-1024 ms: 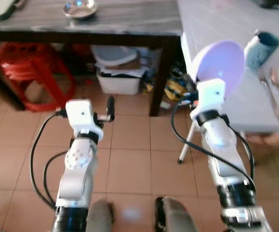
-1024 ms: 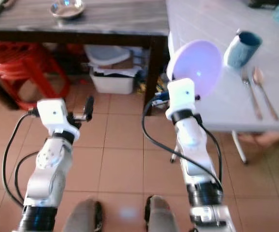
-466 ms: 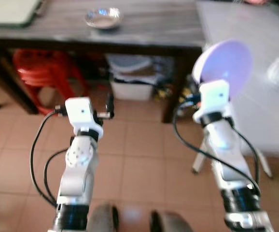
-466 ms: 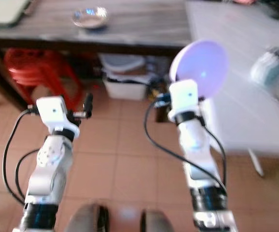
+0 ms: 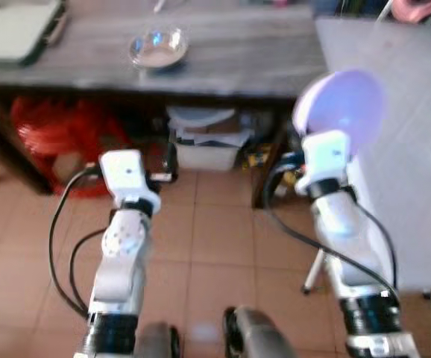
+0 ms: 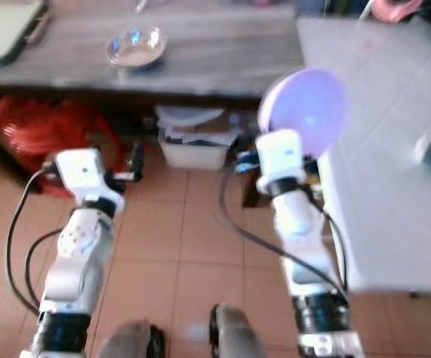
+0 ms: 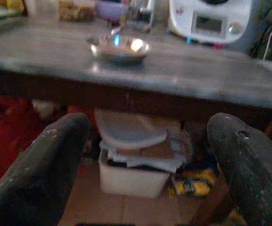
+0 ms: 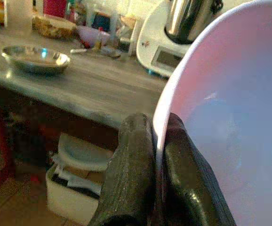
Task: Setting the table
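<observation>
Right gripper (image 8: pixel 157 155) still pinches the lilac plate (image 5: pixel 340 104) (camera shifted); left gripper (image 7: pixel 145 155) spread.

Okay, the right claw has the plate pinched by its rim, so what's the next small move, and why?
Probably carry the plate a little rightward over the white table. The right claw grips its rim, holding it upright at the table's near edge, not yet above the top. The left claw is open and idle.

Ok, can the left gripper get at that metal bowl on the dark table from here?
Probably yes. The left gripper is open and empty, and the metal bowl sits alone on the dark table ahead, though the arm would have to rise and stretch forward.
</observation>
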### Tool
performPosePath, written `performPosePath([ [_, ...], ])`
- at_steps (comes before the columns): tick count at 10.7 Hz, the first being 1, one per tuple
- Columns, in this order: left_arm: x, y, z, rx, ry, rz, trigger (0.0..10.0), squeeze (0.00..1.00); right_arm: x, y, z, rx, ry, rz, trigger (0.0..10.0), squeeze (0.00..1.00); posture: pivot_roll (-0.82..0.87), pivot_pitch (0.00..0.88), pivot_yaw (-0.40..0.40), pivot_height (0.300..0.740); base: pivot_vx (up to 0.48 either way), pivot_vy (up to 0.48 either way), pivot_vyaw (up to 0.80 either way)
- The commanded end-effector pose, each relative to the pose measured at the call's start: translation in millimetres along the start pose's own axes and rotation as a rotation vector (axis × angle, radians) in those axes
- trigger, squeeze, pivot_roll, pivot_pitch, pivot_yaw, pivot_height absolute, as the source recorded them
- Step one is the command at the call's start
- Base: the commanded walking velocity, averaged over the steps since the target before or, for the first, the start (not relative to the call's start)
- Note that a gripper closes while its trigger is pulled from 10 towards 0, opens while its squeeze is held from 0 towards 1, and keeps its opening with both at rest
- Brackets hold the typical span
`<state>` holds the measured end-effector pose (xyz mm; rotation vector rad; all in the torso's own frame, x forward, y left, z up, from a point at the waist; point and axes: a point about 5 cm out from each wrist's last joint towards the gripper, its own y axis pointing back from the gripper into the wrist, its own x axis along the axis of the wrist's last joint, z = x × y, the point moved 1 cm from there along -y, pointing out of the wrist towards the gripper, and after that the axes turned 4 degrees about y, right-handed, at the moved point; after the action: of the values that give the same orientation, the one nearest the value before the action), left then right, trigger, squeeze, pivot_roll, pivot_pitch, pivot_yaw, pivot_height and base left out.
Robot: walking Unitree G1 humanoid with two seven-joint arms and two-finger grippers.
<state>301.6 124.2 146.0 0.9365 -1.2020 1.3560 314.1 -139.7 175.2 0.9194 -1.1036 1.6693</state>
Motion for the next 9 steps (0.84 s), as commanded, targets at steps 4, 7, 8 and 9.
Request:
performPosePath([
  [4,2.2,1.6,-5.6,0.002,-0.012,0.017,10.0,0.0,9.2,-0.5,-9.8,0.025,-0.012,0.037,10.0,0.0,-0.04,0.171,-0.003,0.74,0.233,0.381,0.0],
  [7,3.7,2.1,-3.9,-0.02,-0.032,0.026,10.0,0.0,11.1,-2.9,-12.1,0.036,-0.007,0.046,10.0,0.0,-0.03,0.171,-0.003,0.74,0.208,0.381,0.0],
  [8,3.6,2.3,-3.3,-0.023,-0.029,0.024,10.0,0.0,11.9,-4.1,-13.1,0.042,-0.006,0.051,10.0,0.0,-0.03,0.172,-0.002,0.74,0.386,0.285,0.0],
  [9,3.5,2.4,-2.8,-0.025,-0.029,0.025,10.0,0.0,12.5,-4.8,-13.9,0.047,-0.006,0.055,10.0,0.0,-0.03,0.172,-0.001,0.74,0.386,0.285,0.0],
])
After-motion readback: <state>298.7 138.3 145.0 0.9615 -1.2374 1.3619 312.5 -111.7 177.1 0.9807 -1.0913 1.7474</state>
